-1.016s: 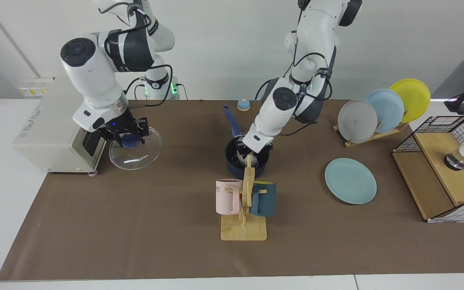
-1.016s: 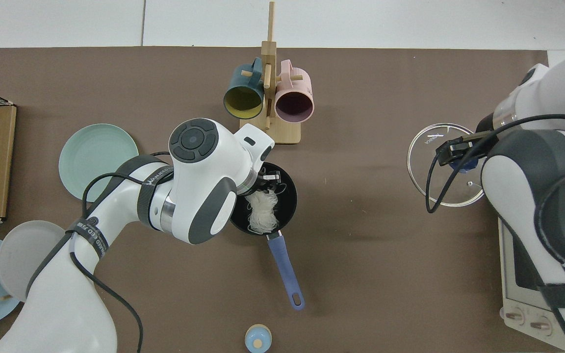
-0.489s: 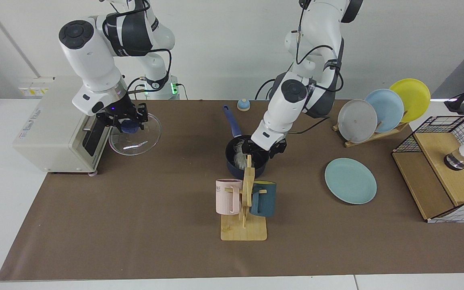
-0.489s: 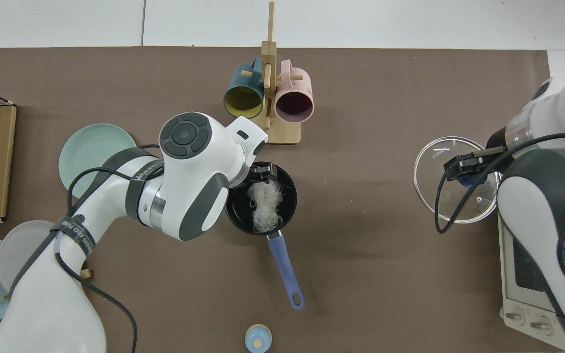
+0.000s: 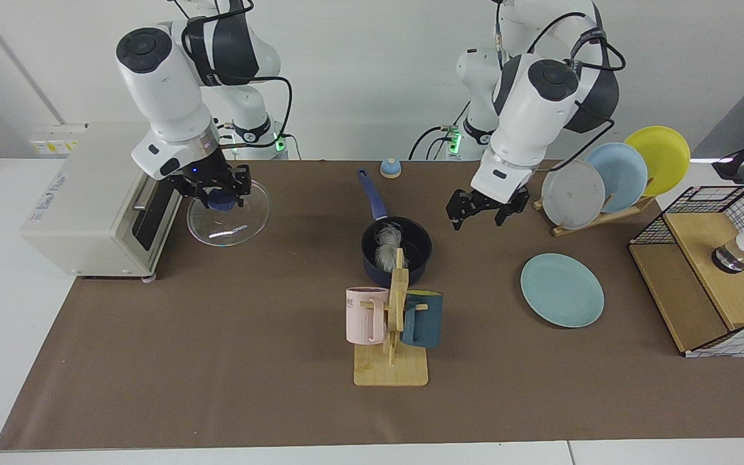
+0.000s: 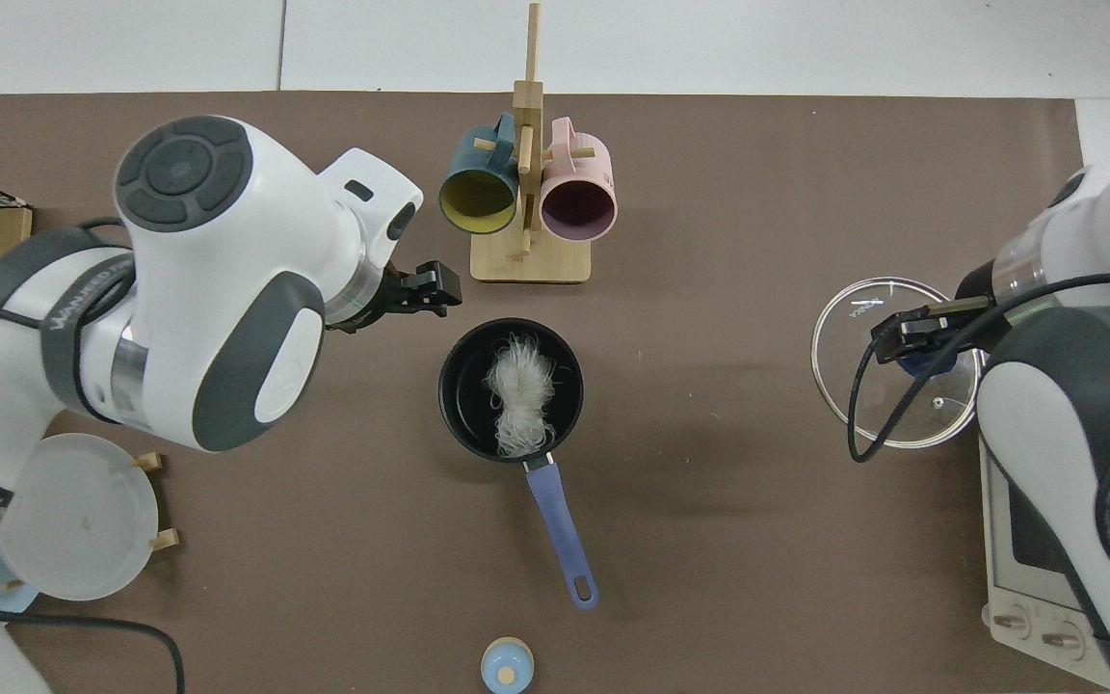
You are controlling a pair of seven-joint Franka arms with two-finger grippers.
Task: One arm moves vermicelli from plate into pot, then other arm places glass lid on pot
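Right gripper [image 5: 216, 194]: closed on the blue knob of the round clear glass lid [image 5: 228, 221], which hangs roughly level under its jaws, off the table.
Small dark navy saucepan [image 5: 396, 250]: between the two grippers; the white bundle of vermicelli [image 5: 386, 248] lies inside.
Left gripper [image 5: 482, 211]: jaws apart and empty, raised beside the saucepan.
Round teal-green plate [image 5: 562, 290]: bare, below those jaws.

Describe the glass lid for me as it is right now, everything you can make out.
The glass lid is a round, clear disc with a thin metal rim and a blue centre knob. The right claw is shut on that knob and holds the lid roughly level, in front of the white oven. From above, faint lettering and a small hole show in the glass. It is well apart from the pot.
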